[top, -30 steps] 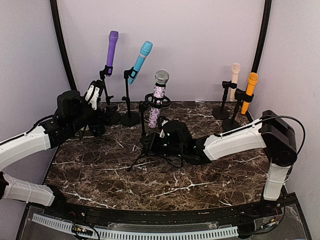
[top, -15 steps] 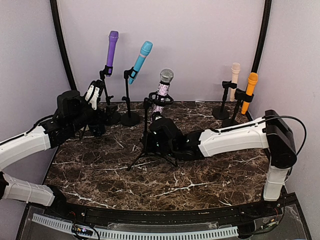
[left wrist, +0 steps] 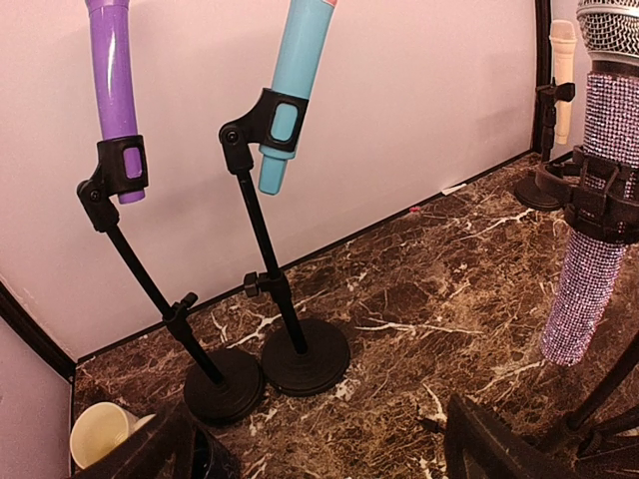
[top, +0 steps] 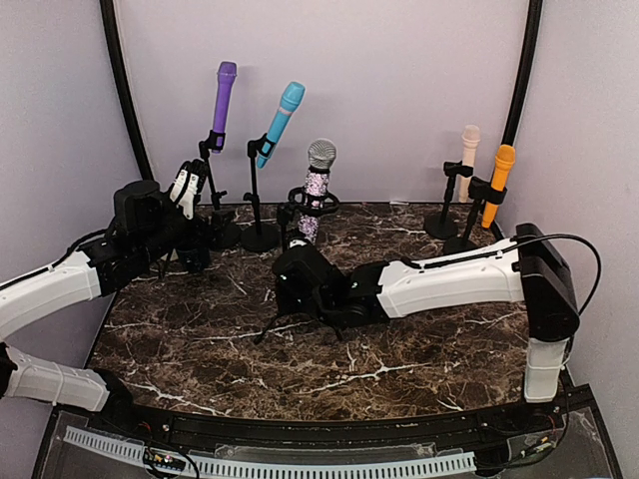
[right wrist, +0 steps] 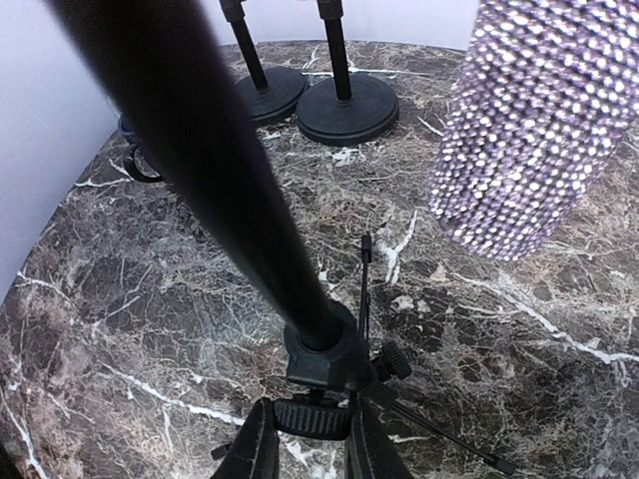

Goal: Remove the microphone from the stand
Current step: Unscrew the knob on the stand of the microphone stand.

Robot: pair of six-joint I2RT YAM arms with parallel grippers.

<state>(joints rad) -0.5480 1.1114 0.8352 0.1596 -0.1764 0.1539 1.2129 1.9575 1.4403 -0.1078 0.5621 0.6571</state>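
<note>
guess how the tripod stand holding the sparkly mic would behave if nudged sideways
Probably top-heavy: the sparkly microphone sits high on the thin pole of the tripod stand, so a high push could tip it. Its thin splayed legs look light, so it may skid on the smooth marble table. The right gripper, shut on the leg hub, likely steadies it.

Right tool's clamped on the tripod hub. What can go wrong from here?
1. The right tool grips the tripod stand low at its hub while the glitter microphone rides high above; a pull may tip it.
2. The open left tool faces the purple-mic stand and blue-mic stand; reaching across might knock them.
</note>
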